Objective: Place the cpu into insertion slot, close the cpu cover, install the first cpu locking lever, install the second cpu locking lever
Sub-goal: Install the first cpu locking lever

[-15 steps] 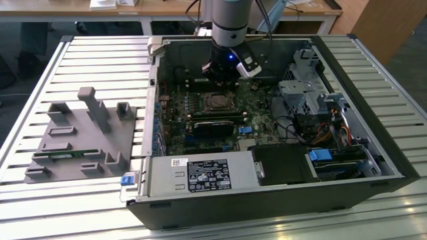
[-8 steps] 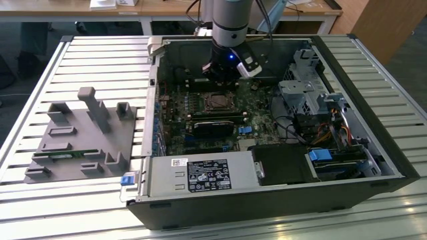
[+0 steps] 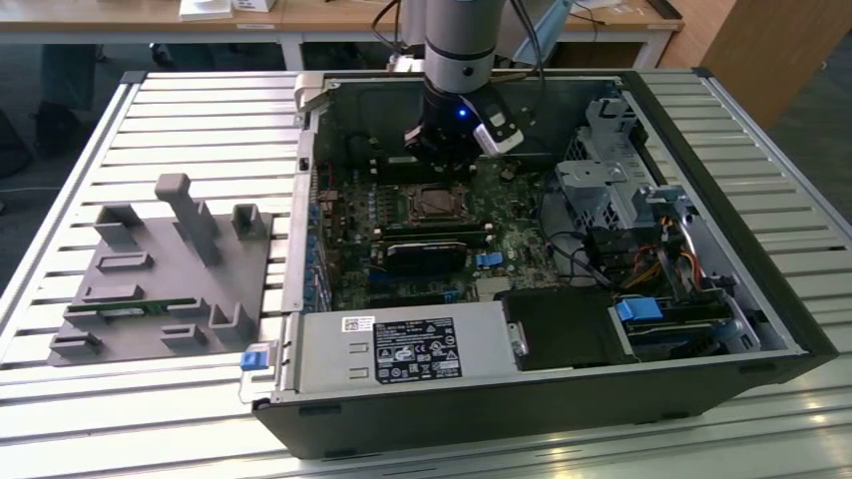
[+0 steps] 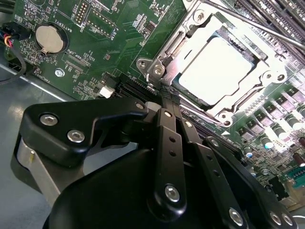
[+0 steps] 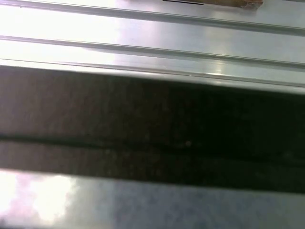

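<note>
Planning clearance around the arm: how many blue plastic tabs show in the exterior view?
3: the motherboard tab mid-board, the drive-bay tab toward the exterior view's right, the case-corner tab outside the case. Others may be hidden.

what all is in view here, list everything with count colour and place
computer case: 1, black, open on the slatted table
motherboard: 1, green, inside the case
cpu: 1, silvery, seated in the socket
cpu cover: 1, silver frame, down around the cpu
coin battery: 1, silver, on the motherboard
power supply: 1, grey, case's near edge
holder block: 1, grey, on the table at the exterior view's left
gripper: 1, black, fingers together beside the socket's corner
</note>
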{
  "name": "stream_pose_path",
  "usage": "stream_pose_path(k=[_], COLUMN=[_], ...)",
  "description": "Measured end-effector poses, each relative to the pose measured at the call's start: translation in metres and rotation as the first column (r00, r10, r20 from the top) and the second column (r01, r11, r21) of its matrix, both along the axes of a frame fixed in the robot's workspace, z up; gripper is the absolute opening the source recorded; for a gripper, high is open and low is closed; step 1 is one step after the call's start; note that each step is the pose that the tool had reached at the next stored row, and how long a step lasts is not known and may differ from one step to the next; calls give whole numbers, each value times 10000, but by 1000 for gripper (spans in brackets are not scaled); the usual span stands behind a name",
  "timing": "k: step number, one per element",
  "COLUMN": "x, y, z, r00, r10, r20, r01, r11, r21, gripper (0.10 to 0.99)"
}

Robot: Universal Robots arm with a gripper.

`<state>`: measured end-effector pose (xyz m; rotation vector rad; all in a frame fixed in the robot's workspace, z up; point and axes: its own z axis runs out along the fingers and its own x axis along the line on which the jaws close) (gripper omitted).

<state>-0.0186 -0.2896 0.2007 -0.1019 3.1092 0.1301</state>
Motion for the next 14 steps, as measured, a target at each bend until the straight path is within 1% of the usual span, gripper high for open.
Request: stream_pose_path(k=[9, 14], x=[0, 4], y=[1, 2], z=[6, 4], r00=[10000, 10000], r10=[-1, -3], r20=[1, 1], r01=[1, 3], r11=[10000, 10000], r21=[1, -62], gripper=[106, 106])
